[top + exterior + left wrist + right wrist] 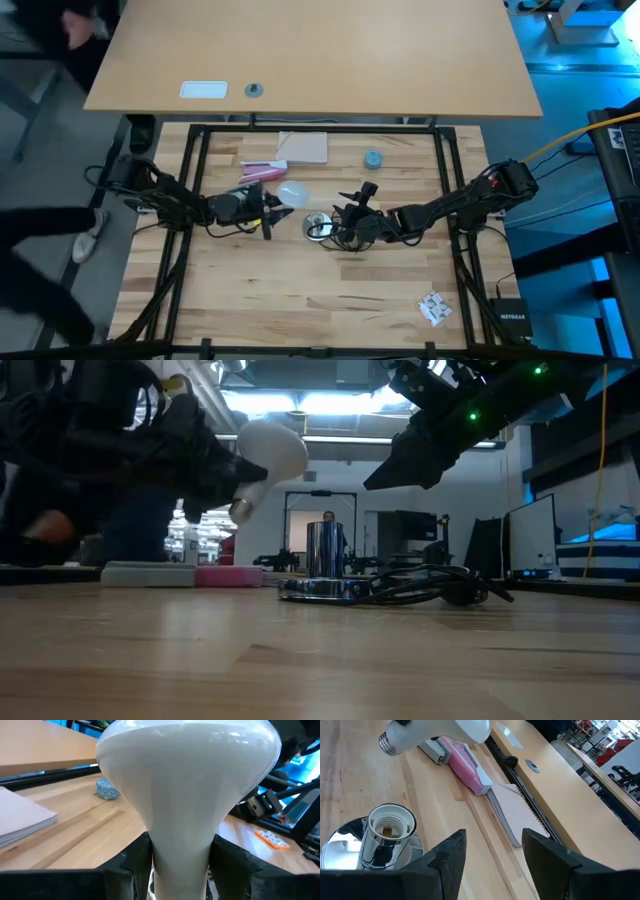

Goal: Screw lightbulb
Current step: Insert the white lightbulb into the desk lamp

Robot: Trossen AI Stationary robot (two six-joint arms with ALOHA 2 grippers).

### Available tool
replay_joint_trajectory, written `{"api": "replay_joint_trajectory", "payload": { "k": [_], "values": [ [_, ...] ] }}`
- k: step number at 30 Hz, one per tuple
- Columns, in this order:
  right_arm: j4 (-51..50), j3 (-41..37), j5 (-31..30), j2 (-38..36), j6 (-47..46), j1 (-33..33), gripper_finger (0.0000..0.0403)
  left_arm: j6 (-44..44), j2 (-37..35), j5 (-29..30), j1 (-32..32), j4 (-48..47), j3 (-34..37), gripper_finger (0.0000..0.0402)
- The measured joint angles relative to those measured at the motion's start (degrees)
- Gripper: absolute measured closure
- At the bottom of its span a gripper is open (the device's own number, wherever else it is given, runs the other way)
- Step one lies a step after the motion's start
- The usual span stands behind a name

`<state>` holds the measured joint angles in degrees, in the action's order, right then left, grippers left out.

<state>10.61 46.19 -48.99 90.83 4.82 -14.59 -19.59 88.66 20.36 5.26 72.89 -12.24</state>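
Note:
The white lightbulb [272,448] hangs in the air left of the silvery socket [325,565], which stands upright on its round base on the table. The bulb is tilted, its grey screw base [387,742] low and its globe [292,193] higher, toward the socket. My left gripper [182,870] is shut on it. My right gripper [492,852] is open with nothing between its fingers; it hovers just right of and above the socket [318,226]. My left gripper pinches the lightbulb's tapering neck [182,855] between its two fingers [134,865], coming in level from the table's left. The globe sticks out beyond the fingertips. The bulb is lifted clear of the table and tilted, its screw base [240,510] pointing down.
The socket's black cord [430,588] lies coiled to its right. At the far side lie a pink-and-white stapler [262,168], a notebook [303,147] and a small blue-grey cap [373,158]. A small patterned tag [433,307] lies near right.

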Motion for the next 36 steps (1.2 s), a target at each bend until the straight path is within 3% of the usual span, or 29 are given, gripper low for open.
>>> {"api": "replay_joint_trajectory", "payload": {
  "k": [14, 23, 28, 36],
  "values": [
    [0.0, 0.0, 0.0, 0.0, 0.0, 0.0, 0.0205, 8.2, 4.7, 0.0, 2.1, 0.5, -8.6, 0.0246],
    [0.3, 0.0, 0.0, 0.0, 0.0, 0.0, 0.0205, 10.0, 13.7, 0.0, 2.3, 17.3, -10.5, 0.0246],
    [0.4, 0.0, -0.1, 0.0, 0.0, 0.0, 0.0205, 8.1, 17.5, 0.0, 2.7, 17.0, -12.9, 0.0246],
    [0.4, 0.0, -1.0, 0.0, 0.0, 0.0, 0.0205, 13.4, 23.1, -0.2, 2.9, 17.0, -20.4, 0.0246]
  ]
}}
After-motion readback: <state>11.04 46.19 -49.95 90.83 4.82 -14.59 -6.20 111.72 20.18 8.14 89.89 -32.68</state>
